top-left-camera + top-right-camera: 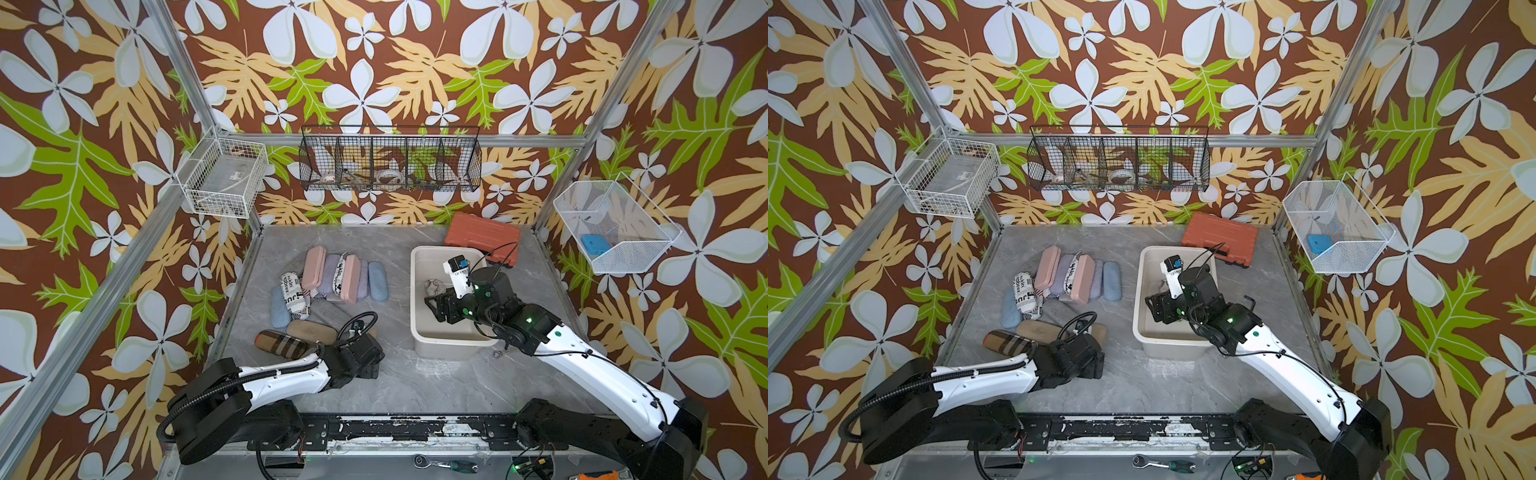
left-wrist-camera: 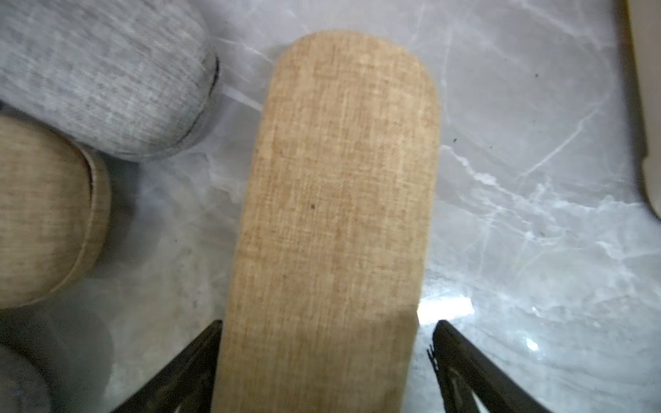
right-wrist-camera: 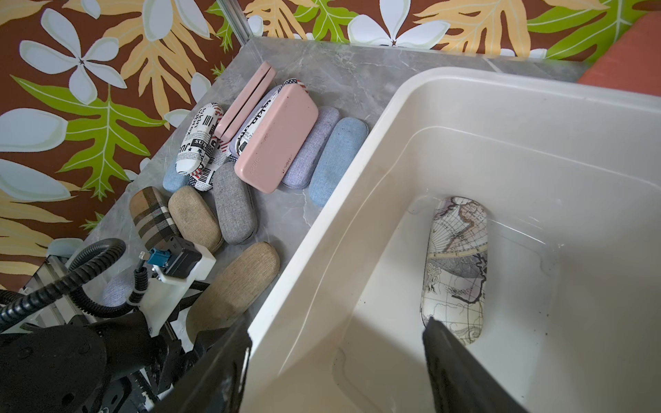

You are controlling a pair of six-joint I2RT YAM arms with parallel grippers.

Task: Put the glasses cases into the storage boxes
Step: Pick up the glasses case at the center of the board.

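Grey-veined marble tabletop (image 1: 415, 382) bears a smooth, round-cornered cream tub (image 1: 440, 249). Left of it, the left gripper (image 2: 328, 321) straddles a tan woven oblong case (image 2: 332, 196), jaws spread. Inside the tub, a map-print case (image 3: 458, 257) lies near the right gripper (image 3: 338, 325), whose jaws are spread and empty.

Tan case (image 2: 332, 214) is coarse woven cloth; tub (image 3: 518, 107) smooth, perhaps glossy plastic; table (image 2: 536, 178) polished marble-look.

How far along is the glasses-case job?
Done: one map-print case lies in the tub. In hand: nothing gripped yet; the left tool straddles a tan woven case on the table, jaws open; the right tool hangs open over the tub. Left: that case and roughly a dozen other cases beside it.
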